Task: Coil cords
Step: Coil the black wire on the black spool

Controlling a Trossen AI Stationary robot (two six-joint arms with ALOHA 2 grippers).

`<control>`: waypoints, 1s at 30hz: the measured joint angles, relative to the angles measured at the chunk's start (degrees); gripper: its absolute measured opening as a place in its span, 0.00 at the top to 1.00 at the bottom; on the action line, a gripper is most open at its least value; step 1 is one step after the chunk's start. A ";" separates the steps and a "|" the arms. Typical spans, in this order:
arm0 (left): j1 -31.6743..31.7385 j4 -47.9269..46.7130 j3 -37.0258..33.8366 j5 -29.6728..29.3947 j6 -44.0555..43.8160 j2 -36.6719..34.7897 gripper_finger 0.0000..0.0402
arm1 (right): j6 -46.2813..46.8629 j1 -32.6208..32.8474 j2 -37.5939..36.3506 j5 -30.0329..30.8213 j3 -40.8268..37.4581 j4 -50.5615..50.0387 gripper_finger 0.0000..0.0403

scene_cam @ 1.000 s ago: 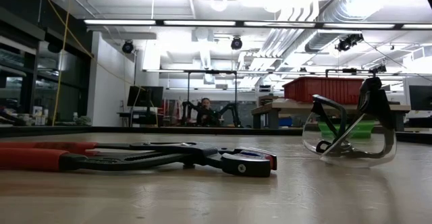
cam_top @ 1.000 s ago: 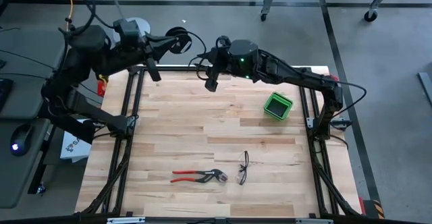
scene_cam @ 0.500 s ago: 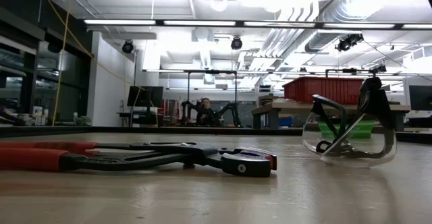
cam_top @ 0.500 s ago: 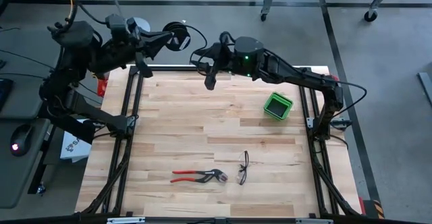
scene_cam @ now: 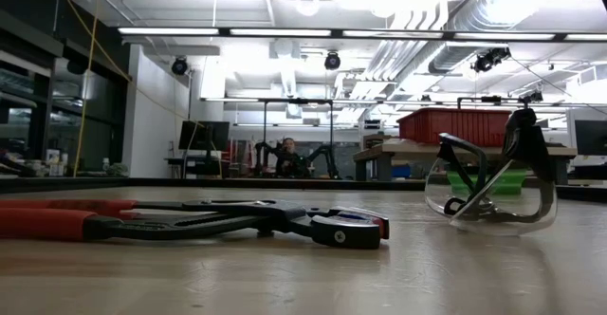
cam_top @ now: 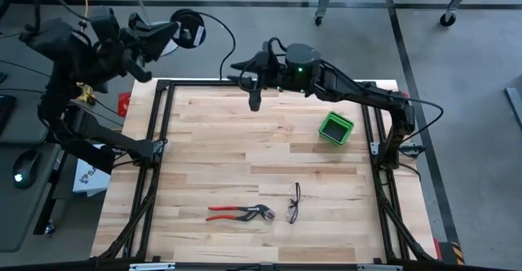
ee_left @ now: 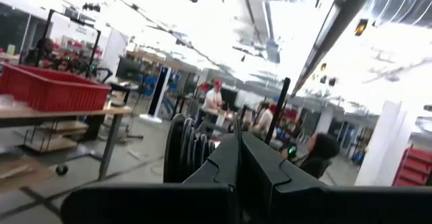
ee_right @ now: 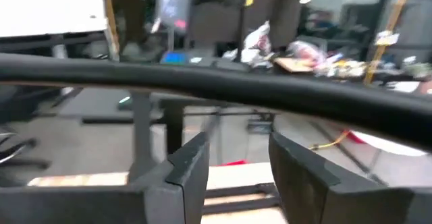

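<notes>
The thin black cord is partly wound into a small coil (cam_top: 189, 28) beyond the table's far left corner. My left gripper (cam_top: 173, 33) is shut on that coil. From the coil a free stretch of cord (cam_top: 230, 49) arcs toward my right gripper (cam_top: 247, 82), which stands open over the table's far edge. In the right wrist view the cord (ee_right: 236, 89) crosses just beyond the open fingers, with nothing between them. The low view shows neither gripper nor cord. My left gripper pinches the coil's several turns (ee_left: 183, 150) between its two shut fingers (ee_left: 236, 177), and the coil stands beyond their tips. It is held in the air, off the table. Whether my right gripper touches the cord, I cannot tell.
Red-handled pliers (cam_top: 236, 214) and safety glasses (cam_top: 294, 202) lie near the table's front edge. A green container (cam_top: 335, 128) stands at the right. A black frame rail (cam_top: 204, 82) runs along the table's far edge.
My left gripper has drawn back, away from the table's far left corner and upward, rolling a little, and has carried the coil with it. The free stretch of cord toward my right gripper has grown longer. My right gripper has stayed in place and turned slightly.
</notes>
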 joint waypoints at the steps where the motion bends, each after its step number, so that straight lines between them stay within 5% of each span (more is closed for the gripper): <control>1: 0.00 0.54 0.02 0.05 -0.20 0.00 0.99 | -0.35 0.18 0.00 1.42 0.00 0.82 0.64; 9: -0.02 0.35 -0.02 1.57 -2.44 0.36 0.99 | 0.99 0.27 0.00 1.04 0.02 10.07 0.64; 30: -0.02 4.40 -0.02 3.89 -4.51 1.70 0.99 | 3.51 0.08 0.00 4.92 0.04 12.16 0.64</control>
